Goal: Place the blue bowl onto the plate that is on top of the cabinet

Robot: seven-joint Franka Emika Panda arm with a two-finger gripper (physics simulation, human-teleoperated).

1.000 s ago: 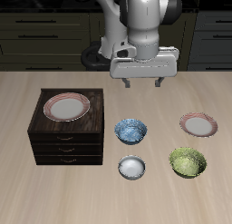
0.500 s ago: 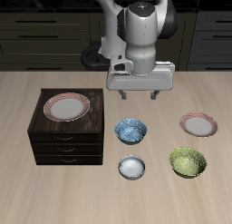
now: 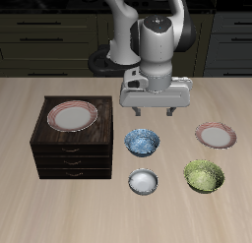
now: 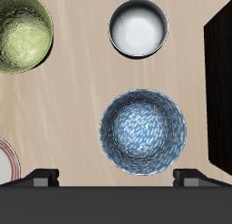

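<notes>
Directly beneath gripper (image 3: 155, 111): blue bowl (image 3: 142, 142).

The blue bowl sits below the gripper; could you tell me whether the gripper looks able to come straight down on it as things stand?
Probably yes. The gripper hangs open above the blue bowl, and nothing lies between them. The white bowl and the cabinet stand apart from the blue bowl, so its rim looks free.

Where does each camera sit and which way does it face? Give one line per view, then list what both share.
Exterior view: in front of and above the table, facing the robot's base; shows the arm and gripper above the blue bowl, plus the cabinet and the plate on it.
Wrist view: on the gripper, looking straight down at the blue bowl; only fingertips show.
Shared: blue bowl, white bowl, green bowl, cabinet.
</notes>
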